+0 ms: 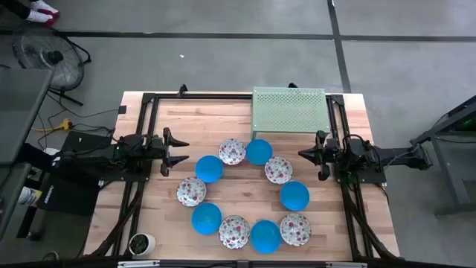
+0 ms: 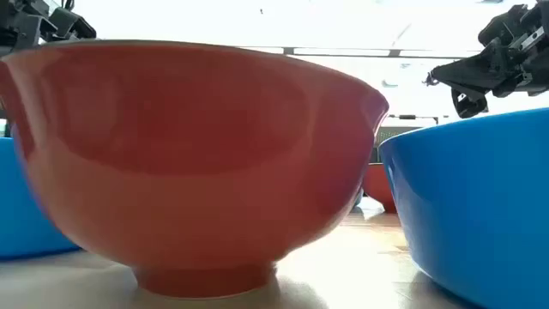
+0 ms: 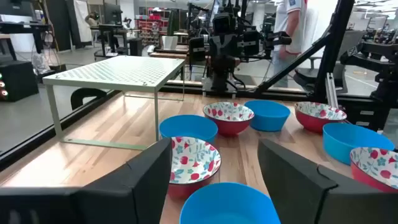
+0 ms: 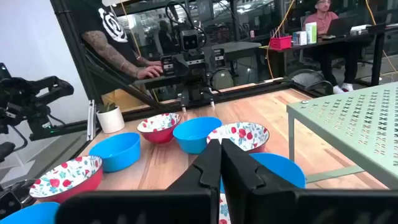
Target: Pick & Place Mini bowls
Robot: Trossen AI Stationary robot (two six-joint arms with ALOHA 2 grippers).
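Right now the left gripper (image 1: 181,149) is hovering at the ring's nine o'clock edge, fingers spread wide with nothing between them. The mini bowls (image 1: 233,151) are sitting upright, mouths up, in a ring on the wooden table (image 1: 238,195), blue alternating with floral white; being round, they are showing no long axis. A blue bowl (image 1: 209,168) is lying nearest the left gripper. At twelve o'clock a green perforated shelf (image 1: 289,109) is standing. The right gripper (image 1: 305,153) is waiting at three o'clock, fingers pressed together, empty. A small potted cup (image 1: 140,243) is sitting at seven o'clock.
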